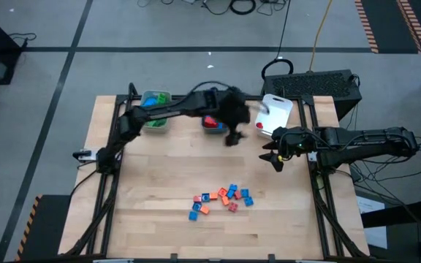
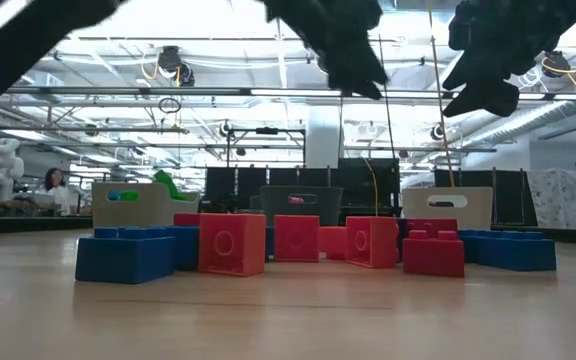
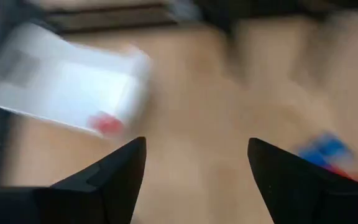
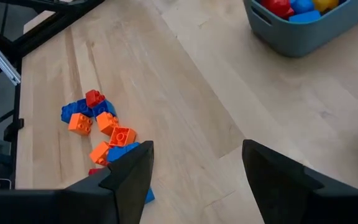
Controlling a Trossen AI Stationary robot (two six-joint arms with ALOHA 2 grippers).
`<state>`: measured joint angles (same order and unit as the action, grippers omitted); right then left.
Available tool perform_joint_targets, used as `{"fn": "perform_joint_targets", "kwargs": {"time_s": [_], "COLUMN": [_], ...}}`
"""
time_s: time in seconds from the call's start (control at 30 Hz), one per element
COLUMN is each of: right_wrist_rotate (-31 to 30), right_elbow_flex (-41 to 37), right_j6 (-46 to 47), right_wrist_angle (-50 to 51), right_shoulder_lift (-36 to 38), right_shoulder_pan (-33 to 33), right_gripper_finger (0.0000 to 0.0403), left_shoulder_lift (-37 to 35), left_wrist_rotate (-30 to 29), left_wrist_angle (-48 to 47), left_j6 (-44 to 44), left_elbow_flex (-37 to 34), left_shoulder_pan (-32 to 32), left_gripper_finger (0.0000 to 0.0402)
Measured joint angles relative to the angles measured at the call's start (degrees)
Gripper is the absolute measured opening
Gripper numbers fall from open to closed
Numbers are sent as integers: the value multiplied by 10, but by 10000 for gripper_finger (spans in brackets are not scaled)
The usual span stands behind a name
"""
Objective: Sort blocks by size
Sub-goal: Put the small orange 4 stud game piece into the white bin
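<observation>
Blocks (image 1: 223, 199) heaped lower centre of high view, unsorted, awaiting pickup. Left gripper (image 1: 232, 136) spread, empty, hovering upper centre by teal tray (image 1: 212, 124). Right gripper (image 1: 275, 156) spread, empty, right of centre, aimed at bare table.

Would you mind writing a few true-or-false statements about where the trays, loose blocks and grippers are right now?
1. The loose blocks lie clustered near the table's front edge. True.
2. The left gripper grips a blue block. False: its open fingers hold nothing.
3. The white tray holds a red block. True.
4. The right gripper is shut on an orange block. False: it is open and empty, above bare table.
5. The teal tray is empty. False: it holds coloured blocks.
</observation>
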<state>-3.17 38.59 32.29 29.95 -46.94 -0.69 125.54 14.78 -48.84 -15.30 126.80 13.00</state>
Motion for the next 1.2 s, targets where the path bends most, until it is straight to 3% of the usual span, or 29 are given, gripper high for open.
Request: {"fn": "perform_joint_targets", "kwargs": {"time_s": [0.1, 0.2, 0.4, 0.47, 0.77, 0.9, 1.03, 1.2], "right_wrist_rotate": [0, 0, 0, 0, 5, 40, 58, -6], "right_elbow_flex": [0, 0, 0, 0, 0, 0, 39, 154], "right_j6": [-1, -1, -2, -3, 12, -8, -92, -159], "right_wrist_angle": [0, 2, 3, 3, 4, 37, 20, 168], "right_shoulder_lift": [0, 0, 0, 0, 0, 4, 63, 182], "right_shoulder_pan": [0, 0, 0, 0, 3, 23, 32, 27], "right_gripper_finger": [238, 238, 238, 238, 238, 238, 238, 238], "left_shoulder_lift": [-32, -57, -50, -58, -57, -54, -55, -55], "left_wrist_rotate": [30, 26, 82, 83, 65, 55, 39, -45], "left_wrist_angle": [-22, -48, -54, -23, -56, -39, 6, 50], "left_j6": [56, 53, 67, 75, 41, 88, 176, 265], "left_elbow_flex": [-56, -115, -204, -212, -222, -222, -222, -212], "left_shoulder_pan": [-16, -40, -73, -76, -146, -172, -193, -220], "left_gripper_finger": [276, 276, 276, 276, 276, 276, 276, 276]}}
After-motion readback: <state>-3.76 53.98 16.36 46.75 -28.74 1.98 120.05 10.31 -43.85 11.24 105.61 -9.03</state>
